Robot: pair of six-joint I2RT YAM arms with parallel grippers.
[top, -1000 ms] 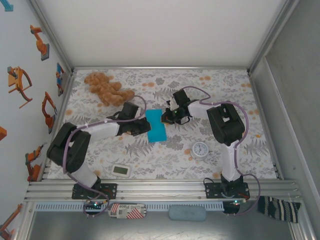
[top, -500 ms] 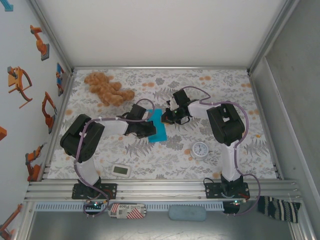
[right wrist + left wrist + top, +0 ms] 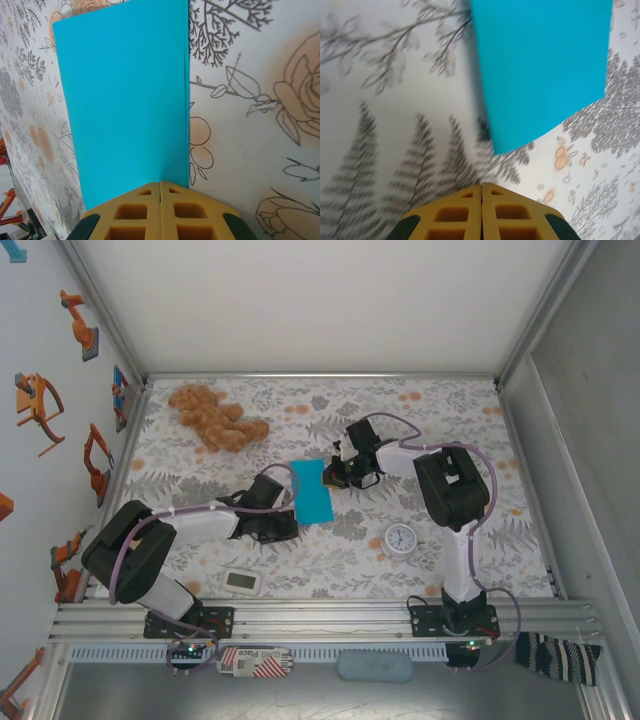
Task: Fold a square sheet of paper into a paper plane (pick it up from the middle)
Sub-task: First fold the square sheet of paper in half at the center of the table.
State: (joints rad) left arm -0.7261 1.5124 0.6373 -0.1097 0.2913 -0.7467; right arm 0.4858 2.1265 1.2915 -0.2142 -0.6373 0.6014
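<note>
At the long right edge of the paper [image 3: 313, 492] the right gripper [image 3: 329, 476] is set; off its near corner, the left gripper [image 3: 291, 525]. Both are closed.

Smooth matt paper sheet [image 3: 312, 490]

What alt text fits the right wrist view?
A thin turquoise-blue sheet of paper, folded to a tall rectangle, lies flat on a tablecloth printed with grey and orange flowers. The right gripper, yellow fingers shut together, meets the paper's near edge at the bottom of the frame; whether it pinches the paper is unclear.
</note>
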